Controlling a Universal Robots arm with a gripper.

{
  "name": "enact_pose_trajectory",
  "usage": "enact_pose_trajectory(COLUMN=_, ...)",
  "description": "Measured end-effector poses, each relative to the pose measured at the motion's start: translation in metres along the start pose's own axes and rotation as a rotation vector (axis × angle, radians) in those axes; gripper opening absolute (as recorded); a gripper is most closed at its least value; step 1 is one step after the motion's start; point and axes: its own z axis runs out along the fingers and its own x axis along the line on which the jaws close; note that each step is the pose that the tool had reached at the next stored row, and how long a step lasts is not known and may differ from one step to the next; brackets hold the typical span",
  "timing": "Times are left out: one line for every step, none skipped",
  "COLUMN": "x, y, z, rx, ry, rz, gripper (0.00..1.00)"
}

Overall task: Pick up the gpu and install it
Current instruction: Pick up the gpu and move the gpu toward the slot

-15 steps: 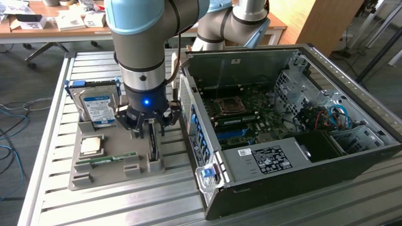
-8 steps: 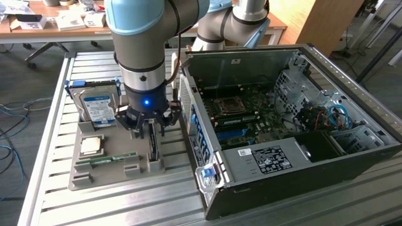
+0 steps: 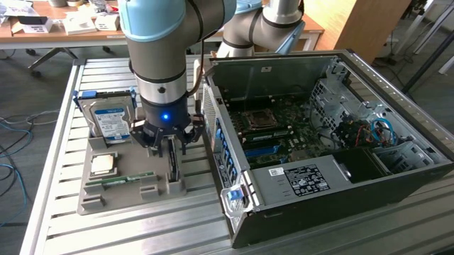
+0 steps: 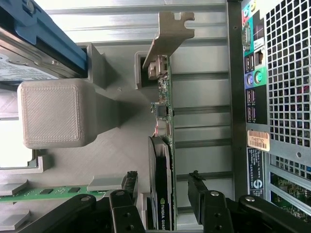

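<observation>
Slatted metal table [image 3: 64, 234] carries a gray tray [image 3: 95, 204]; the gpu [image 4: 163, 145] stands on edge in it, beside the computer case [image 3: 284, 69]. Your gripper [image 4: 162, 178] hangs open, 1 jaw on either side of the card. Treat it as light, stiff, fragile: grip the black cooler block [image 4: 160, 194].

A grey tray [image 3: 92, 204] lies on a slatted table [image 3: 57, 228]. At the tray's far end a hard drive [image 3: 110, 121] stands on edge; a cpu [image 3: 103, 164] and memory stick [image 3: 120, 179] lie mid-tray. The gpu [image 3: 173, 169] stands on edge along the tray's side nearest an open computer case [image 3: 319, 178]. The gripper [image 3: 169, 151] hangs there, fingers [image 3: 186, 142] spread either side of the gpu.
</observation>
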Motion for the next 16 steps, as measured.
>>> enact_pose_trajectory(x=0.0000, y=0.0000, z=0.0000, rx=0.0000, ry=0.0000, rz=0.000, gripper=0.54)
enact_pose_trajectory(x=0.0000, y=0.0000, z=0.0000, rx=0.0000, ry=0.0000, rz=0.000, gripper=0.54)
enact_pose_trajectory(x=0.0000, y=0.0000, z=0.0000, rx=0.0000, ry=0.0000, rz=0.000, gripper=0.54)
enact_pose_trajectory(x=0.0000, y=0.0000, z=0.0004, rx=-0.0001, ry=-0.0001, rz=0.000, gripper=0.54)
enact_pose_trajectory(x=0.0000, y=0.0000, z=0.0011, rx=-0.0003, ry=-0.0003, rz=0.000, gripper=0.54)
enact_pose_trajectory(x=0.0000, y=0.0000, z=0.0015, rx=-0.0002, ry=-0.0001, rz=0.000, gripper=0.54)
enact_pose_trajectory(x=0.0001, y=-0.0001, z=0.0016, rx=0.0001, ry=0.0002, rz=0.000, gripper=0.54)
enact_pose_trajectory(x=0.0001, y=-0.0001, z=0.0016, rx=0.0002, ry=0.0002, rz=0.000, gripper=0.54)
enact_pose_trajectory(x=0.0001, y=-0.0001, z=0.0017, rx=0.0002, ry=0.0002, rz=0.000, gripper=0.54)
enact_pose_trajectory(x=0.0000, y=-0.0001, z=0.0018, rx=0.0000, ry=0.0001, rz=0.000, gripper=0.54)
enact_pose_trajectory(x=0.0001, y=-0.0001, z=0.0019, rx=-0.0001, ry=-0.0001, rz=0.000, gripper=0.54)
enact_pose_trajectory(x=0.0001, y=-0.0002, z=0.0019, rx=-0.0002, ry=-0.0001, rz=0.000, gripper=0.54)
enact_pose_trajectory(x=0.0001, y=-0.0003, z=0.0018, rx=-0.0001, ry=0.0000, rz=0.000, gripper=0.54)
enact_pose_trajectory(x=0.0000, y=-0.0005, z=0.0018, rx=0.0000, ry=0.0000, rz=0.000, gripper=0.54)
enact_pose_trajectory(x=0.0000, y=-0.0008, z=0.0018, rx=0.0000, ry=0.0001, rz=0.000, gripper=0.54)
enact_pose_trajectory(x=0.0000, y=-0.0009, z=0.0018, rx=0.0000, ry=0.0000, rz=0.000, gripper=0.54)
